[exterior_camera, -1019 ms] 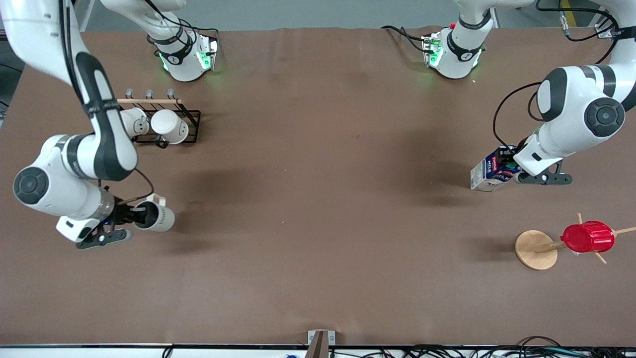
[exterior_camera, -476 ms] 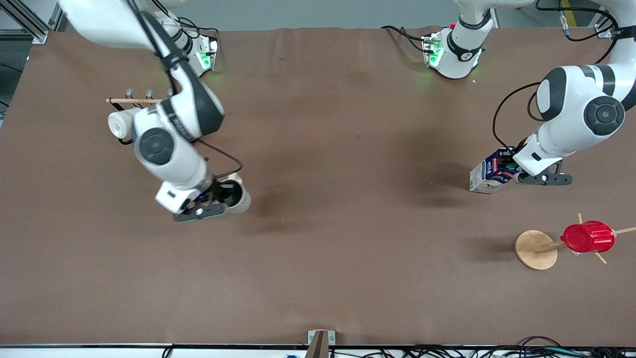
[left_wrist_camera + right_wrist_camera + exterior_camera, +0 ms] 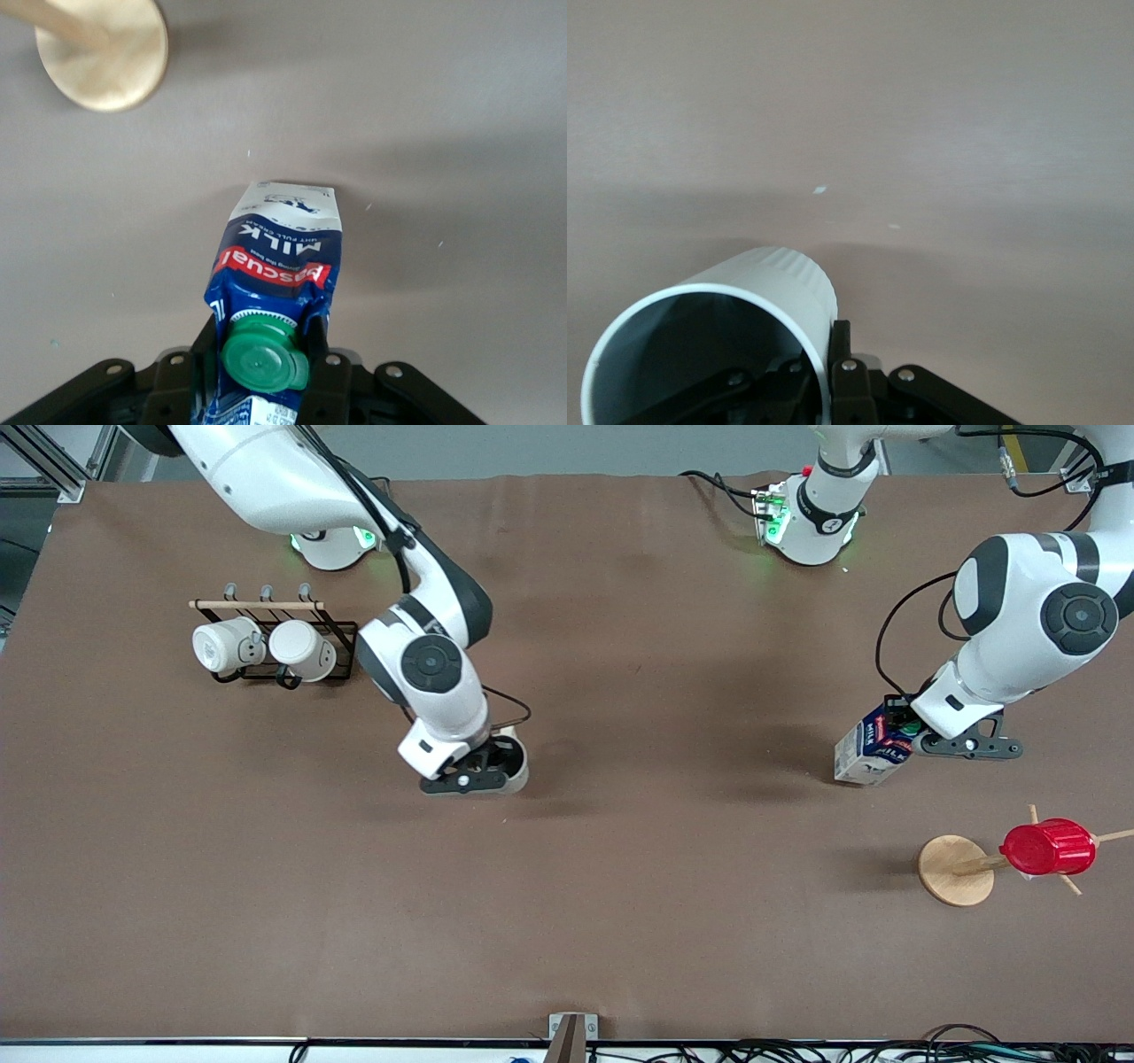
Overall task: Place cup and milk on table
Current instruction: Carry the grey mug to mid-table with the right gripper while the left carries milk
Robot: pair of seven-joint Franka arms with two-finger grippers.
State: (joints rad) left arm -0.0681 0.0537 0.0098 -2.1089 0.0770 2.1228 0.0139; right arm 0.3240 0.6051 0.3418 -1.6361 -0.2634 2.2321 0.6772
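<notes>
I have the right gripper (image 3: 485, 772) up over the middle of the table (image 3: 620, 921), somewhat toward the right arm's end. Its fingers are pinched tight on the rim wall of the cup (image 3: 512, 766); in the right wrist view one finger (image 3: 840, 354) sits outside the wall and the cup (image 3: 718, 341) opens toward the camera, grey inside showing. The cup hangs directly beneath the gripper, and I can't tell whether its base touches the brown cover.

The left gripper (image 3: 921, 737) is over the table toward the left arm's end. It is clamped on the gable top of the milk (image 3: 873, 748). From the left wrist view the fingers (image 3: 324, 363) press on either side of the carton's folded top, with the green cap (image 3: 264, 356) between them, and the milk (image 3: 279, 266) hangs down from the gripper toward the table. In the front view the carton looks tilted, its bottom end at or just above the surface; I can't say for sure which.

Nearer the front camera than the milk, by the edge at the left arm's end, stands a wooden stand (image 3: 955, 870) with a red cup (image 3: 1048, 848) on one peg. Toward the right arm's end, a black rack (image 3: 341, 633) carries two white mugs (image 3: 303, 651).
</notes>
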